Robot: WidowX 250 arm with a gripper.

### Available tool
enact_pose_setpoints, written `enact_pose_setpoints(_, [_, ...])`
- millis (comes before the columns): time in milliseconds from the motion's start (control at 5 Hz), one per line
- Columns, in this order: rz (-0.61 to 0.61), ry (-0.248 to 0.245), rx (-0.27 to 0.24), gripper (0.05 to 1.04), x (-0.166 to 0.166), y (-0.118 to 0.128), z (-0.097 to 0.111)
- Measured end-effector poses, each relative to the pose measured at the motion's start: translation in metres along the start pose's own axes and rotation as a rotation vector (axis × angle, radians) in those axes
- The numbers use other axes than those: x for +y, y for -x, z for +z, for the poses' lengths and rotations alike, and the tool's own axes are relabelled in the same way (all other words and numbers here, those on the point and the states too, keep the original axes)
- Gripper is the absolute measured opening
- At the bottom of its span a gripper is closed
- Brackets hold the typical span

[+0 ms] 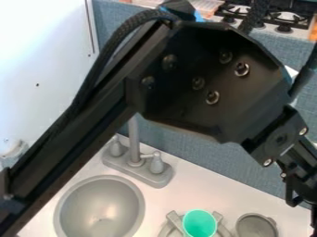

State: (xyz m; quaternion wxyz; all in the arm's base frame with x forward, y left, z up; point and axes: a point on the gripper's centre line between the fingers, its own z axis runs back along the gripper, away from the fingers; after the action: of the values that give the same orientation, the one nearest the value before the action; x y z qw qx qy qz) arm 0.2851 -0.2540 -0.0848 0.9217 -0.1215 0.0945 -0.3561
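Gripper (301,187) is hanging at right edge; can't tell whether it's spread or pressed together. Gray round container (256,227) is sitting nearest it, bottom right of counter (204,190). Teal cup (200,224) is standing between container and sink basin (100,208).

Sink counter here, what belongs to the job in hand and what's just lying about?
Likely in the job, being nearest the gripper:
- gray pot
- teal cup

Just lying about:
- gray piece beside the cup
- sink basin
- faucet
- stove
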Motion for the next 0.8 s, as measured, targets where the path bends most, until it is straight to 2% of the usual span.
enact_pose_setpoints(200, [0.059,-0.004,-0.010,1.000,0.001,0.005,-0.004])
enact_pose_setpoints(400, [0.168,-0.048,-0.012,1.002,0.006,0.017,0.004])
enact_pose_setpoints(600, [0.200,-0.108,-0.116,1.001,0.004,0.015,0.048])
enact_pose_setpoints(800, [0.271,-0.159,-0.128,1.001,0.001,0.033,0.069])
